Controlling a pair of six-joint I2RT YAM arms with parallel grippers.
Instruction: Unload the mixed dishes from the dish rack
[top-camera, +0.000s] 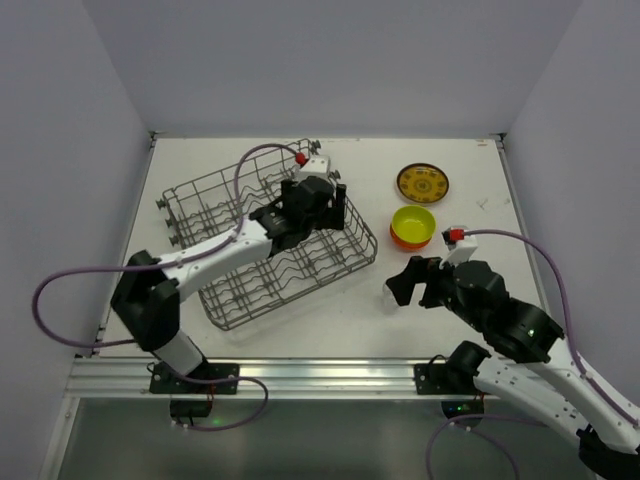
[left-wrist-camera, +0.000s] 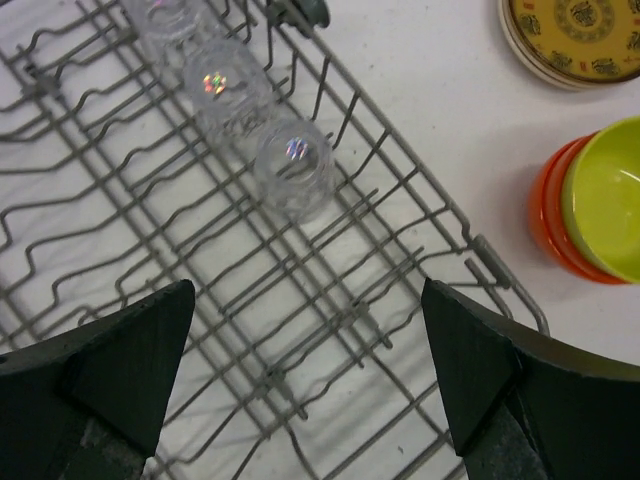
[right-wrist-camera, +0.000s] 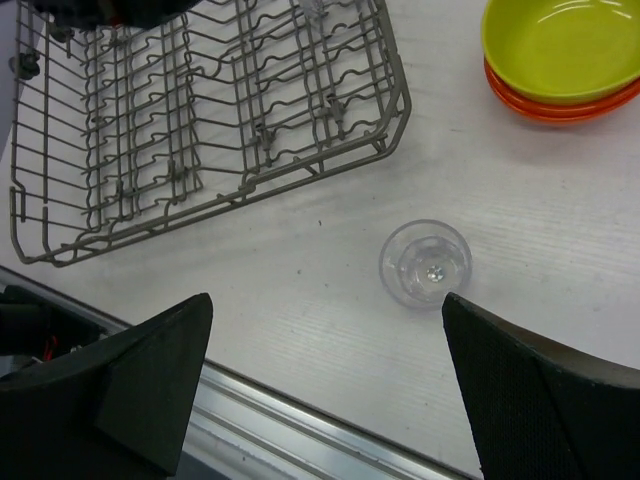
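On the white table (top-camera: 330, 335), a grey wire dish rack (top-camera: 300, 272) serves as landmark. Left gripper (left-wrist-camera: 305, 300): above the rack's interior, fingers wide, empty. Right gripper (right-wrist-camera: 327, 305): right of the rack, fingers wide, empty. Right of the rack: lime-yellow bowl (left-wrist-camera: 610, 200) nested in orange bowls (left-wrist-camera: 548, 215); beyond, brown-gold patterned plate (top-camera: 422, 183). Inside the rack: row of clear glass cups (left-wrist-camera: 292, 165). Just outside the rack, beneath the right gripper: single glass cup (right-wrist-camera: 425, 265), upright.

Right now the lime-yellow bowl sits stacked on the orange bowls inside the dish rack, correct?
Not inside. The lime-yellow bowl sits stacked on the orange bowls on the table, outside the dish rack and to its right; the top external view shows it.
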